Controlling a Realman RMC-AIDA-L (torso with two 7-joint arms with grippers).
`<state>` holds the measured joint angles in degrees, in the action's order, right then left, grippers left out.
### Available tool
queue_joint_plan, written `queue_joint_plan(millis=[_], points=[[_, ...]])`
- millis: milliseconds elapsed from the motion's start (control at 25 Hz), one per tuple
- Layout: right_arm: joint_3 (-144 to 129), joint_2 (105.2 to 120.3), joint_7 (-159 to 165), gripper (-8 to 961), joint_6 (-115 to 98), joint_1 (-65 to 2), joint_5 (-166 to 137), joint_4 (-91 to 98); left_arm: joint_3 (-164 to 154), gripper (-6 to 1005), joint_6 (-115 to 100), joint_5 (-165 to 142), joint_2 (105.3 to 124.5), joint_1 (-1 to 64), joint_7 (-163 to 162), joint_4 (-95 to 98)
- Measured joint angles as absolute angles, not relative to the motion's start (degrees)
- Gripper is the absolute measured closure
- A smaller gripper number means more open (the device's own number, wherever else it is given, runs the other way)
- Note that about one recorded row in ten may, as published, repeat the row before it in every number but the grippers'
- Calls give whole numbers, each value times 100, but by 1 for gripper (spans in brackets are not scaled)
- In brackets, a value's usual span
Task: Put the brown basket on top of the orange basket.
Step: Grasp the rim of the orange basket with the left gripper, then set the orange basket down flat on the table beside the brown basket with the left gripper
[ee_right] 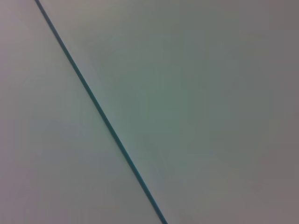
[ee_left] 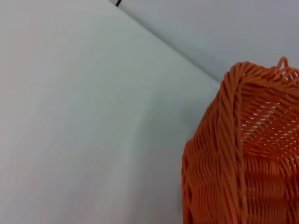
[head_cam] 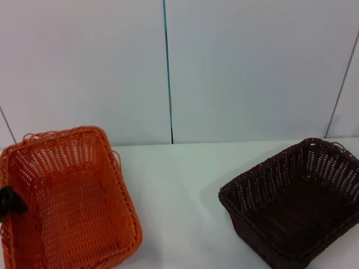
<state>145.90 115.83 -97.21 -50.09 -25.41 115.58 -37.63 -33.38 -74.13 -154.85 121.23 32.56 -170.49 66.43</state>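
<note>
**Two baskets apart on desk, left end effector at orange rim**

Head view: two baskets, one of each colour, both upright on the white desk (head_cam: 179, 185). Orange basket (head_cam: 67, 196) sits on the robot's left, brown basket (head_cam: 294, 202) on the right, well apart with bare desk between them. Both are rectangular, wicker-style, with open-weave sloped sides and a braided rim; small loop handles show on the end rims.

A dark piece of the left end effector (head_cam: 11, 200) shows at the orange basket's left rim, at the picture's edge. Can't tell whether it is spread or pinching the rim.

Left wrist view: only one corner of the orange basket (ee_left: 243, 154), close up, showing the twisted rim strands and tight outer weave that the head view doesn't resolve. Brown basket isn't in it.

Right wrist view: only the pale wall panel (ee_right: 196, 102) with one dark seam (ee_right: 98, 109). Right end effector shows in no view.
</note>
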Motion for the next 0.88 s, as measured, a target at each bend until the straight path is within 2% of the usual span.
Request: queue_joint_plan(millis=[360, 680, 880], points=[[14590, 11584, -9721, 161, -5009, -2575, 11558, -3751, -3339, 847, -7728, -15397, 11938, 3244, -17004, 7053], [14618, 11642, -9721, 161, -5023, -2598, 11559, -3756, -3372, 847, -7940, -15047, 11634, 3303, -16324, 7124], [14627, 11650, -9707, 162, -5052, -2603, 11563, -3757, -3389, 846, -7991, -14607, 11519, 3345, -15373, 7126]])
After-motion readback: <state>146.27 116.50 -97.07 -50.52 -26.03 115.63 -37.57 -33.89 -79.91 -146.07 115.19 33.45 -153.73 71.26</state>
